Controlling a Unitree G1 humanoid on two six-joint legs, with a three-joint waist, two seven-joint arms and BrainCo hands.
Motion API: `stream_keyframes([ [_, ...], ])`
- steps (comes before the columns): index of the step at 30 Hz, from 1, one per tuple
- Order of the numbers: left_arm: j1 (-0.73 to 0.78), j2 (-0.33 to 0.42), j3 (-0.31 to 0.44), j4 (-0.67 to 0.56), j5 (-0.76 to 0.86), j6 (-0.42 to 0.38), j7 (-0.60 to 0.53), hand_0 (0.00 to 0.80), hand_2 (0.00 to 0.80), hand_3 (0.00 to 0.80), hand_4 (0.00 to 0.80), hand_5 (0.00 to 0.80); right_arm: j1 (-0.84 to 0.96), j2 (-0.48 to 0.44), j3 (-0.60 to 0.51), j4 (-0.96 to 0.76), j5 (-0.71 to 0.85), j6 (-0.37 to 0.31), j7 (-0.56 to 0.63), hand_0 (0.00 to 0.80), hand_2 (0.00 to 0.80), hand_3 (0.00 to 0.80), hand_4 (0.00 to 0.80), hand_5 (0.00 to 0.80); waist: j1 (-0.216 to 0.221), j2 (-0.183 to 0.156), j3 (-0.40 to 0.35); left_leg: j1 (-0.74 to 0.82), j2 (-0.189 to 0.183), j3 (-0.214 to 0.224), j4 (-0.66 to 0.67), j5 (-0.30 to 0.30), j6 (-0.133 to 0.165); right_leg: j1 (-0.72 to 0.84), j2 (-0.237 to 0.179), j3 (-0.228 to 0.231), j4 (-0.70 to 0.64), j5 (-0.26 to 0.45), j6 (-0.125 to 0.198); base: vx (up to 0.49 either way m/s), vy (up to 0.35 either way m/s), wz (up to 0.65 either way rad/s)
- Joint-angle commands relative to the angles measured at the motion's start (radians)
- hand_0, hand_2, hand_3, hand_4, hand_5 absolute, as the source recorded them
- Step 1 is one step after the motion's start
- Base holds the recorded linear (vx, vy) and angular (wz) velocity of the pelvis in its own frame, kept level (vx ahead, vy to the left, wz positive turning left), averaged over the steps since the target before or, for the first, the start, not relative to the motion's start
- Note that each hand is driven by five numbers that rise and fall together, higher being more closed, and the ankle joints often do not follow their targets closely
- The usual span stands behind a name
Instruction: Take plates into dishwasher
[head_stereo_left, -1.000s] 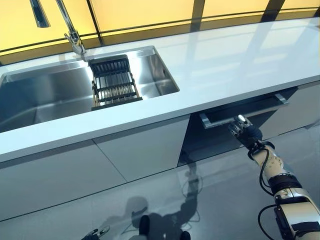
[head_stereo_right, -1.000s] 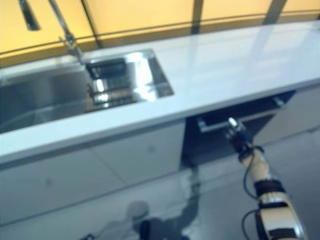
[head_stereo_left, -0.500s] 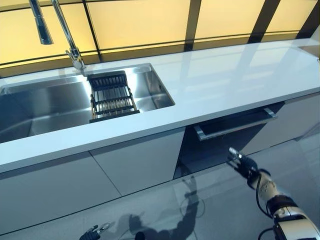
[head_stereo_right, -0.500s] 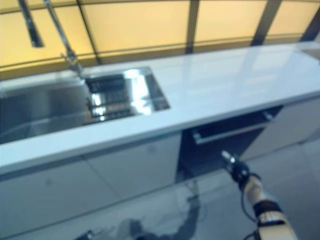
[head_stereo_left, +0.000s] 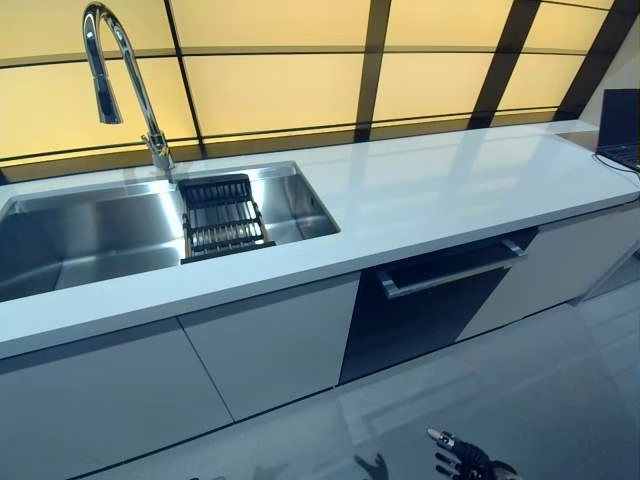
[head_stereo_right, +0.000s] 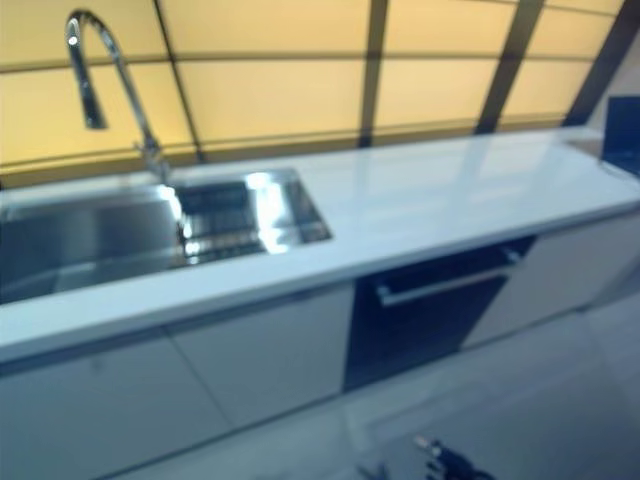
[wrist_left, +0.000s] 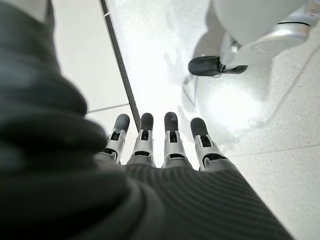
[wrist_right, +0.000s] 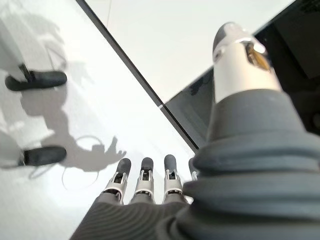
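in the left eye view a long white glossy countertop (head_stereo_left: 450, 185) is seen running across the scene, backed by amber-lit wall panels (head_stereo_left: 280, 90) divided by dark strips. a stainless steel sink basin (head_stereo_left: 90, 235) is set into the countertop toward the left, with a tall curved chrome tap (head_stereo_left: 120, 70) behind it and a black slatted dish rack (head_stereo_left: 222, 216) resting in its right part; no plates can be made out in the rack or anywhere else. below the countertop, flat pale grey cabinet fronts (head_stereo_left: 270, 345) are seen, and to their right the dark dishwasher door (head_stereo_left: 425, 310) with a long silver bar handle (head_stereo_left: 450, 270), its top tipped slightly outward. a dark laptop-like object (head_stereo_left: 620, 125) sits at the far right end of the countertop. the right hand (head_stereo_left: 462, 462) shows only at the bottom edge, low over the grey floor (head_stereo_left: 540, 390), well apart from the dishwasher door. the right eye view shows the same scene, blurred. in the left wrist view the left hand (wrist_left: 160, 150) is seen with fingers straight, holding nothing. in the right wrist view the right hand's fingers are likewise straight and empty. no writing can be read.
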Motion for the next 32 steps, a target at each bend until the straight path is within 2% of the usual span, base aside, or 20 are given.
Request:
stream_keyframes([
  [1, -0.052, -0.031, 0.001, 0.076, 0.034, 0.004, 0.026, 0.0, 0.0, 0.0, 0.0, 0.0, -0.044, 0.013, 0.027, 0.036, -0.028, -0.067, 0.014, 0.0, 0.0, 0.0, 0.0, 0.0, -0.001, 0.007, -0.005, 0.08, -0.049, 0.054, 0.004, -0.119, 0.076, -0.037, -0.005, 0.062, 0.045, -0.003, 0.034, 0.027, 0.046, -0.01],
  [4, -0.054, -0.043, -0.005, 0.084, 0.027, 0.023, 0.04, 0.0, 0.0, 0.0, 0.0, 0.0, -0.035, 0.03, 0.043, 0.041, -0.044, -0.068, 0.012, 0.0, 0.0, 0.0, 0.0, 0.0, -0.004, 0.009, -0.01, 0.083, -0.048, 0.052, 0.004, -0.121, 0.075, -0.031, -0.008, 0.06, 0.045, -0.008, 0.033, 0.004, 0.01, 0.0],
  [11, -0.06, -0.06, -0.011, 0.108, 0.02, 0.067, 0.058, 0.0, 0.0, 0.0, 0.0, 0.0, -0.035, 0.047, 0.067, 0.051, -0.052, -0.077, -0.005, 0.0, 0.0, 0.0, 0.0, 0.0, 0.006, 0.011, -0.021, 0.086, -0.051, 0.017, 0.004, -0.121, 0.073, -0.019, -0.011, 0.043, 0.048, -0.024, 0.027, -0.003, -0.013, 0.01],
  [15, -0.054, -0.05, -0.007, 0.107, 0.008, 0.088, 0.066, 0.0, 0.0, 0.0, 0.0, 0.0, -0.04, 0.036, 0.086, 0.038, -0.095, -0.095, -0.015, 0.0, 0.0, 0.0, 0.0, 0.0, 0.018, 0.006, -0.014, 0.09, -0.04, 0.001, 0.004, -0.109, 0.072, -0.028, -0.005, 0.036, 0.105, -0.062, 0.01, -0.042, -0.124, 0.08],
  [17, -0.044, -0.046, -0.002, 0.109, -0.016, 0.084, 0.077, 0.0, 0.0, 0.0, 0.0, 0.0, -0.046, 0.031, 0.103, 0.035, -0.134, -0.091, -0.026, 0.0, 0.0, 0.0, 0.0, 0.0, 0.026, 0.007, 0.001, 0.079, -0.034, -0.009, 0.004, -0.093, 0.066, -0.037, 0.005, 0.026, 0.128, -0.075, -0.004, -0.122, -0.16, 0.16],
  [19, -0.039, -0.041, 0.007, 0.1, -0.035, 0.071, 0.075, 0.0, 0.0, 0.0, 0.0, 0.0, -0.052, 0.02, 0.114, 0.033, -0.181, -0.075, -0.033, 0.0, 0.0, 0.0, 0.0, 0.0, 0.031, 0.013, 0.018, 0.016, -0.04, -0.032, 0.004, -0.042, 0.035, -0.037, 0.022, 0.012, 0.099, -0.062, -0.012, -0.209, -0.102, 0.23],
  [20, -0.04, -0.042, 0.007, 0.098, -0.039, 0.07, 0.075, 0.0, 0.0, 0.0, 0.0, 0.0, -0.052, 0.019, 0.115, 0.033, -0.191, -0.068, -0.027, 0.0, 0.0, 0.0, 0.0, 0.0, 0.032, 0.013, 0.019, 0.008, -0.041, -0.035, 0.004, -0.037, 0.031, -0.037, 0.023, 0.01, 0.094, -0.059, -0.012, -0.27, -0.079, 0.6],
  [21, -0.056, -0.049, 0.005, 0.09, -0.022, 0.075, 0.068, 0.0, 0.0, 0.0, 0.0, 0.0, -0.056, 0.009, 0.12, 0.043, -0.192, -0.056, -0.029, 0.0, 0.0, 0.0, 0.0, 0.0, 0.035, 0.015, 0.036, -0.027, -0.042, 0.003, 0.004, -0.031, 0.02, -0.03, 0.027, -0.012, 0.08, -0.06, -0.016, -0.219, -0.042, 0.87],
  [23, -0.077, -0.057, -0.004, 0.091, 0.007, 0.07, 0.05, 0.0, 0.0, 0.0, 0.0, 0.0, -0.053, 0.004, 0.117, 0.051, -0.154, -0.042, -0.043, 0.0, 0.0, 0.0, 0.0, 0.0, 0.032, 0.009, 0.047, -0.029, -0.046, 0.049, 0.052, -0.049, 0.031, -0.038, 0.013, -0.041, 0.101, -0.071, -0.023, -0.214, -0.009, 1.15],
  [25, -0.084, -0.061, -0.014, 0.089, 0.035, 0.068, 0.023, 0.0, 0.0, 0.0, 0.0, 0.0, -0.046, 0.001, 0.111, 0.059, -0.118, -0.037, -0.051, 0.0, 0.0, 0.0, 0.0, 0.0, 0.029, -0.007, 0.056, -0.026, -0.05, 0.084, 0.181, -0.131, 0.047, -0.032, -0.006, -0.041, 0.114, -0.076, -0.023, -0.11, 0.055, 1.05],
  [26, -0.082, -0.069, -0.024, 0.085, 0.027, 0.07, 0.019, 0.0, 0.0, 0.0, 0.0, 0.0, -0.042, 0.0, 0.097, 0.064, -0.106, -0.029, -0.054, 0.0, 0.0, 0.0, 0.0, 0.0, 0.021, -0.015, 0.057, -0.002, -0.052, 0.103, 0.23, -0.184, 0.068, -0.033, -0.016, -0.038, 0.115, -0.067, -0.019, -0.076, 0.114, 0.77],
  [27, -0.081, -0.074, -0.027, 0.082, 0.015, 0.072, 0.02, 0.0, 0.0, 0.0, 0.0, 0.0, -0.036, -0.001, 0.087, 0.069, -0.099, -0.032, -0.054, 0.0, 0.0, 0.0, 0.0, 0.0, 0.015, -0.014, 0.056, 0.007, -0.049, 0.109, 0.246, -0.198, 0.071, -0.033, -0.015, -0.039, 0.115, -0.062, -0.019, -0.095, 0.164, 0.57],
  [29, -0.08, -0.083, -0.028, 0.076, -0.007, 0.081, 0.017, 0.0, 0.0, 0.0, 0.0, 0.0, -0.026, 0.001, 0.069, 0.082, -0.087, -0.048, -0.058, 0.0, 0.0, 0.0, 0.0, 0.0, 0.001, -0.004, 0.053, 0.039, -0.046, 0.117, 0.206, -0.198, 0.071, -0.037, -0.009, -0.038, 0.113, -0.053, -0.009, -0.06, 0.148, 0.34],
  [32, -0.078, -0.085, -0.041, 0.075, -0.006, 0.081, -0.01, 0.0, 0.0, 0.0, 0.0, 0.0, -0.012, 0.009, 0.038, 0.097, -0.075, -0.054, -0.077, 0.0, 0.0, 0.0, 0.0, 0.0, -0.019, 0.022, 0.042, 0.104, -0.047, 0.124, 0.069, -0.16, 0.061, -0.033, -0.002, -0.039, 0.078, -0.035, 0.012, -0.037, 0.158, 0.42],
])
